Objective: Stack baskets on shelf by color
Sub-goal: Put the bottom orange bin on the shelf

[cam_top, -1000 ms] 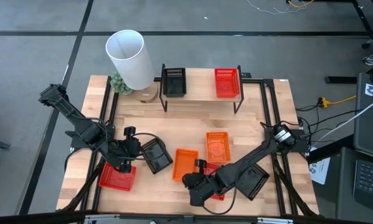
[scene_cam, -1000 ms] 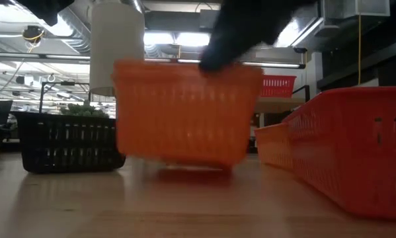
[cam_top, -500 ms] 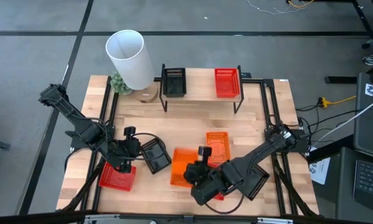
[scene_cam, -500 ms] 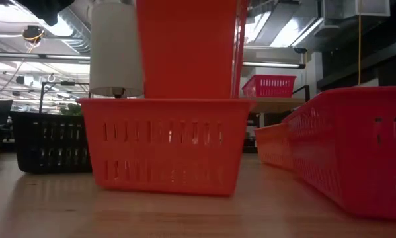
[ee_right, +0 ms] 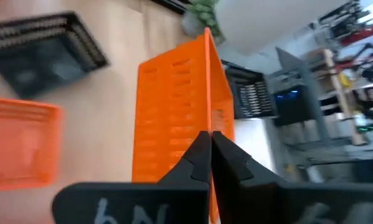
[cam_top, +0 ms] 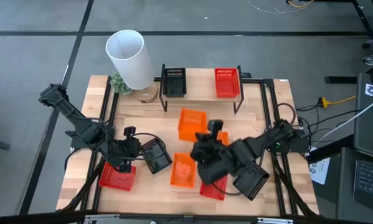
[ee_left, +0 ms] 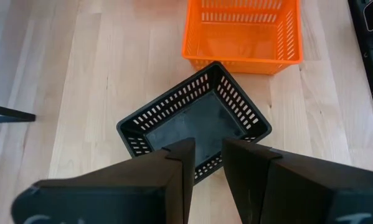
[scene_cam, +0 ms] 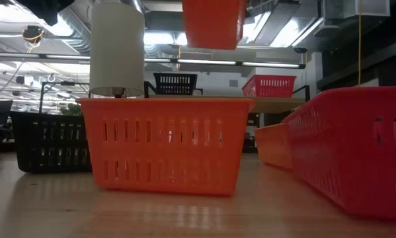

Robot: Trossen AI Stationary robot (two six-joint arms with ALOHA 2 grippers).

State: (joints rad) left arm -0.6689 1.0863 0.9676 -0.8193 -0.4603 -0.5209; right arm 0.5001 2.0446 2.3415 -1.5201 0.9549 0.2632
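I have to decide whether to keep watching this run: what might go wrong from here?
The right gripper pinches only one thin wall of the lifted orange basket, so it could swing or slip out. On the shelf, the free middle spot sits between the black basket and the red basket; a tilted basket might knock either.

It looks like a robotics lab: grey floor (cam_top: 37, 37) with loose cables (cam_top: 335, 99), ceiling lights (scene_cam: 184, 39), a laptop (cam_top: 370, 177).
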